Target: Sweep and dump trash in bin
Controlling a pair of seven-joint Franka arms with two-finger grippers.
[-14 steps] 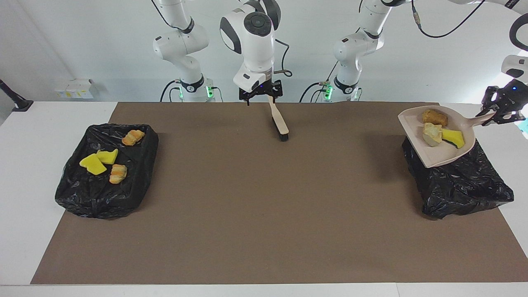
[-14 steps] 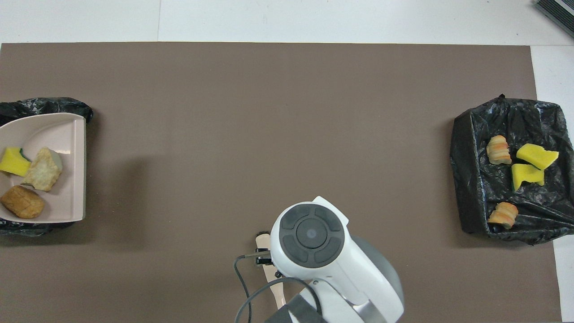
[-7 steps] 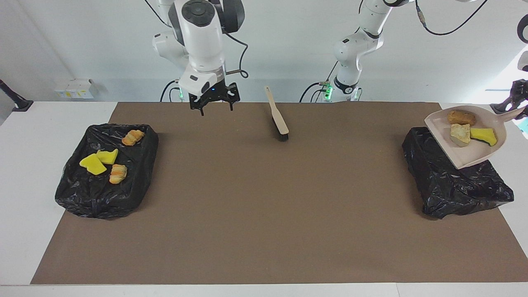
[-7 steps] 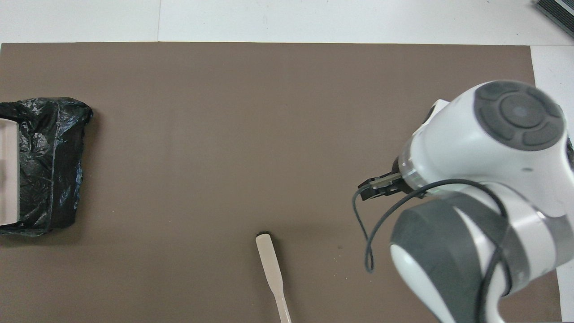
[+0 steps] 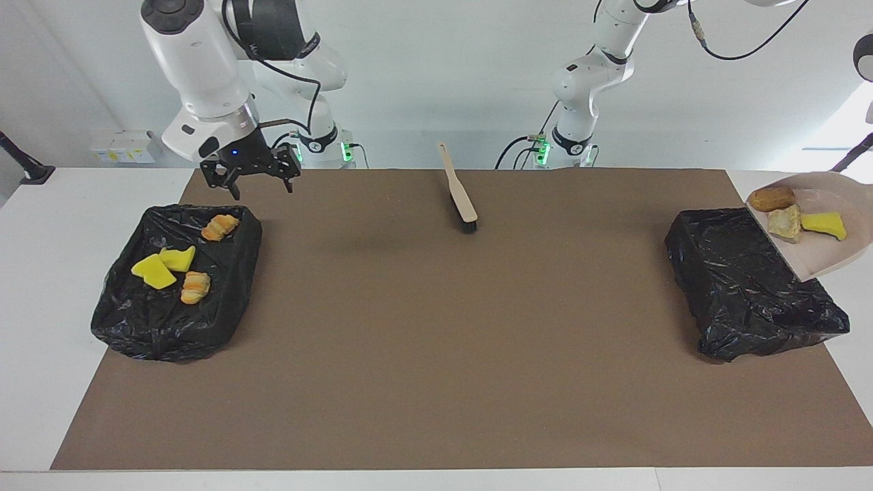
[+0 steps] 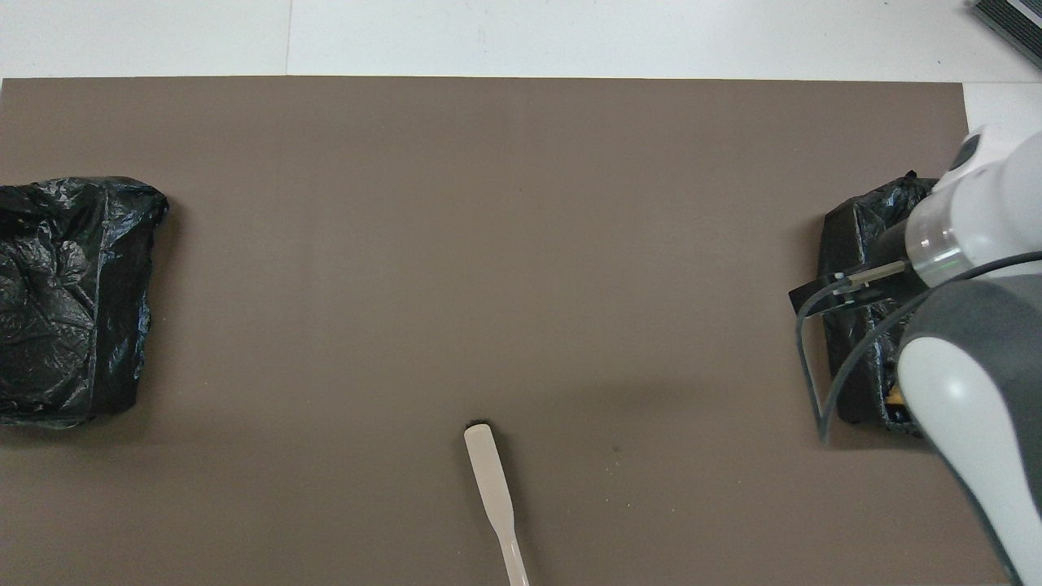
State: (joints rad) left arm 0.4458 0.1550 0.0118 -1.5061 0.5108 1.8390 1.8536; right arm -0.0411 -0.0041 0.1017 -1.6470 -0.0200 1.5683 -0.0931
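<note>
Right gripper (image 5: 249,179), jaws spread and empty, above the mat beside the bin (image 5: 177,286) holding four trash pieces (image 5: 164,267); three more (image 5: 794,213) on the raised dustpan (image 5: 835,256); left gripper unseen, closed; brush (image 5: 460,194) near the robots' edge

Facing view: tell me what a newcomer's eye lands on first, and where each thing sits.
The bright yellow and orange-brown trash chunks stand out in the black-lined bin at the right arm's end, with the open right gripper over the edge of it nearest the mat's middle. At the left arm's end, the beige dustpan hangs in the air, tilted, carrying three more chunks beside the second black-lined bin. The brush lies alone on the brown mat between them.
</note>
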